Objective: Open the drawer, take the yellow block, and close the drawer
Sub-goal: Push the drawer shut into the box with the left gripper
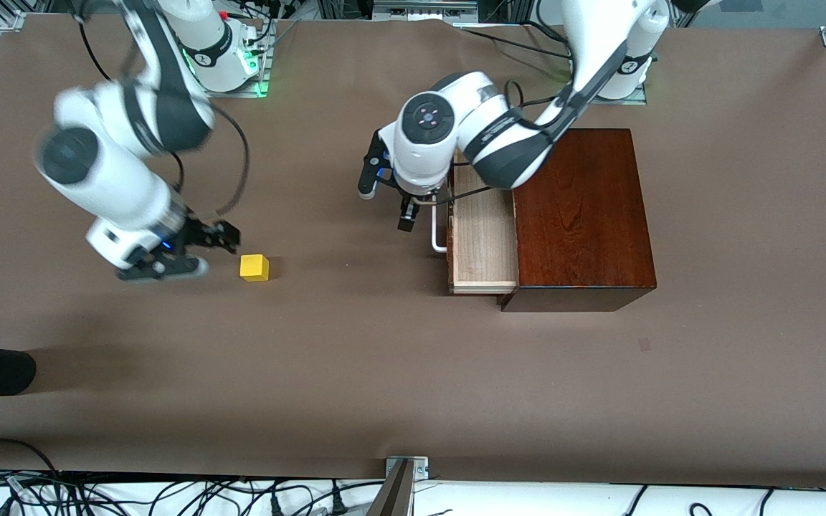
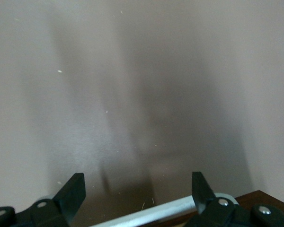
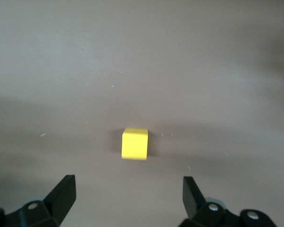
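The drawer (image 1: 483,240) stands pulled out of the dark wooden box (image 1: 581,215), its pale interior bare as far as the front view shows, and the single yellow block (image 1: 254,267) sits on the brown table (image 1: 413,373) toward the right arm's end, well apart from the box. So opening looks done and the block is already out; what is left, by my judgement, is closing the drawer. The left gripper (image 1: 413,208) is at the white handle (image 1: 438,228), jaws spread with the bar (image 2: 154,213) lying off to the side of the fingers (image 2: 71,191), not clamped. The right gripper (image 1: 194,251) is moving high above the table, jaws wide open and holding nothing. Count: one drawer, one box, one block, two arms.
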Robot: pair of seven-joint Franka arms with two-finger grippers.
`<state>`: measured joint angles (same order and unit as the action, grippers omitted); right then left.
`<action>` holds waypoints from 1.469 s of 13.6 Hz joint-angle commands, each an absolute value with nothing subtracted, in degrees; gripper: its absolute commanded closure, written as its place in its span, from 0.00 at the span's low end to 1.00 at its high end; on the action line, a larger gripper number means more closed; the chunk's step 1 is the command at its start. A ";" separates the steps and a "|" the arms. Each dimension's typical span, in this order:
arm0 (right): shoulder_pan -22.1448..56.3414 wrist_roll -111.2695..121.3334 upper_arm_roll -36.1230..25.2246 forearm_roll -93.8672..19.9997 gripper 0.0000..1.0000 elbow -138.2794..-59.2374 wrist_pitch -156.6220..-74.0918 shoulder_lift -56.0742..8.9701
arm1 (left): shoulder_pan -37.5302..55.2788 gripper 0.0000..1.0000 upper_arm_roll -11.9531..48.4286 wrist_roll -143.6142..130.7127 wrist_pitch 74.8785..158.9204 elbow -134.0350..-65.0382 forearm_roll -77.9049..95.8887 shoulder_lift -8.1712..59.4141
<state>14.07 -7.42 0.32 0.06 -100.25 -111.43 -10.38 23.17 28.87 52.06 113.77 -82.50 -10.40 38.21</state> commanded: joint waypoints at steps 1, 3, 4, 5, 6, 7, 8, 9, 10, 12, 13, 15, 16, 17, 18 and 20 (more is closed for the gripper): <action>13.71 -3.97 -0.69 -1.05 0.00 -99.05 -104.70 -4.68 | 22.76 0.00 26.21 53.35 112.94 -82.78 -11.78 39.29; 13.71 -0.63 -2.97 -2.27 0.00 -99.05 -102.32 -1.77 | 22.33 0.00 22.61 53.35 105.60 -84.28 -11.78 38.94; 13.71 0.25 -4.29 -3.33 0.00 -99.05 -100.91 -0.63 | 22.32 0.00 20.93 53.35 102.08 -84.11 -12.30 38.85; 13.71 1.31 -5.35 -3.60 0.00 -99.05 -100.03 -0.09 | 22.32 0.00 20.31 53.44 99.34 -83.94 -13.96 38.24; 13.71 1.32 -5.71 -3.60 0.00 -99.05 -99.93 0.43 | 22.32 0.00 20.30 53.35 96.71 -83.76 -15.80 38.06; 13.71 0.97 -5.80 -3.60 0.00 -98.97 -99.76 0.53 | 22.59 0.00 20.30 53.35 94.59 -83.76 -17.56 37.88; 13.71 0.71 -6.24 -3.60 0.00 -99.05 -99.76 0.53 | 22.67 0.00 20.30 53.26 92.83 -83.67 -18.27 37.36; 13.71 0.70 -6.68 -3.52 0.00 -99.05 -99.76 0.44 | 22.41 0.00 20.30 53.35 91.42 -83.58 -18.37 37.09; 13.71 1.14 -7.46 -3.52 0.00 -98.97 -99.84 0.27 | 22.41 0.00 20.30 53.35 90.71 -83.50 -18.37 36.48; 13.71 1.41 -8.00 -3.17 0.00 -98.79 -99.84 0.26 | 22.85 0.00 20.39 53.26 89.39 -83.50 -18.37 35.77; 13.71 1.41 -8.00 -2.99 0.00 -98.35 -99.93 0.09 | 22.85 0.00 20.30 53.26 87.99 -83.50 -18.46 35.51; 13.62 1.23 -8.09 -2.64 0.00 -96.86 -98.10 -0.18 | 21.45 0.00 20.13 53.35 86.23 -83.50 -20.29 34.55; 13.62 1.49 -8.09 -2.46 0.00 -96.25 -97.13 -0.18 | 20.75 0.00 20.30 53.35 85.96 -83.50 -20.39 34.02; 13.62 1.49 -8.09 -2.37 0.00 -95.89 -96.16 -0.18 | 20.66 0.00 20.48 53.09 86.13 -83.50 -20.04 32.88; 13.54 1.41 -8.09 -2.46 0.00 -95.45 -96.33 -0.61 | 20.83 0.00 20.74 52.13 86.31 -83.50 -19.60 31.04; 13.54 1.32 -8.17 -1.50 0.00 -94.40 -96.06 -1.41 | 21.09 0.00 21.09 46.70 86.05 -83.50 -19.34 25.78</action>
<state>14.00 0.53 -8.27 -2.25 -96.56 -97.70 -0.40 22.37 21.09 49.93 88.89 -80.50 -17.54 35.17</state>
